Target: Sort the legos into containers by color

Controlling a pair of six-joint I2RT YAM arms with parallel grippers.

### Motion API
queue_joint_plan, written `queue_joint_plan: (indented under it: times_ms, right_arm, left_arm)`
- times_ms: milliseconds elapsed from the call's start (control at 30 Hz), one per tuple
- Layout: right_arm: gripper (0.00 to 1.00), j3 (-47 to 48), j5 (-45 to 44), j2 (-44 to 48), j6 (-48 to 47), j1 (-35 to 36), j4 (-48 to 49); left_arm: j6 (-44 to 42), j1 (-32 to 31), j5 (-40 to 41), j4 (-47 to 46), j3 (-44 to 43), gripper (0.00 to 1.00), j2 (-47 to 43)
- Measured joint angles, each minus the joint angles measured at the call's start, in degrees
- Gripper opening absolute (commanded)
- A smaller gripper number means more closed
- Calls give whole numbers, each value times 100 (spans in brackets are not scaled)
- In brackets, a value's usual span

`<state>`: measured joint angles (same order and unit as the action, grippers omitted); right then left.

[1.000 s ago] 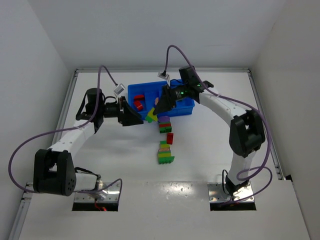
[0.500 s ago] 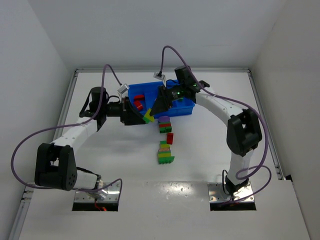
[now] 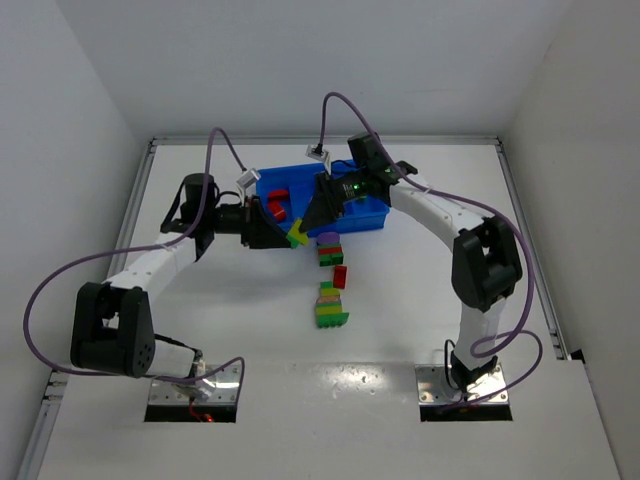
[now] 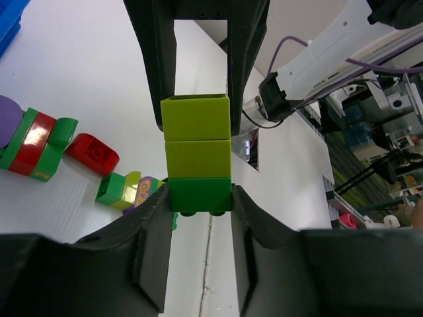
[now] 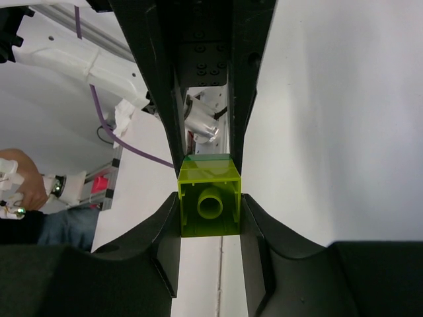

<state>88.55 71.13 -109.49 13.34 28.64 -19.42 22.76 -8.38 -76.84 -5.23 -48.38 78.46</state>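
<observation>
The left fingers are newly closed on the green end of the brick stack gripped by the right fingers; separation by color is enabled.

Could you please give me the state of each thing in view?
left hand, shut on the green end of the brick stack
right hand, shut on its yellow-green end
brick stack, joined, gripped from both ends
blue tray, holding red bricks
loose bricks, unsorted on the table

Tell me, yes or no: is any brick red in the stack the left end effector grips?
No; the stack is two yellow-green bricks and one green brick.
</observation>
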Motion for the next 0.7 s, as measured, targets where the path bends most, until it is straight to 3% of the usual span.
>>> queue_joint_plan:
  times_ms: [233, 533, 700]
  right_arm:
    - [10, 4, 2, -7, -26, -2, -24]
    - [10, 4, 44, -2, -55, -140, -26]
    - [9, 4, -57, 63, -46, -802, 9]
  left_arm:
    - [-11, 0, -26, 4, -11, 14, 28]
    - [-59, -22, 142, -87, 179, 9, -216]
    - [-92, -22, 125, -129, 529, 9, -494]
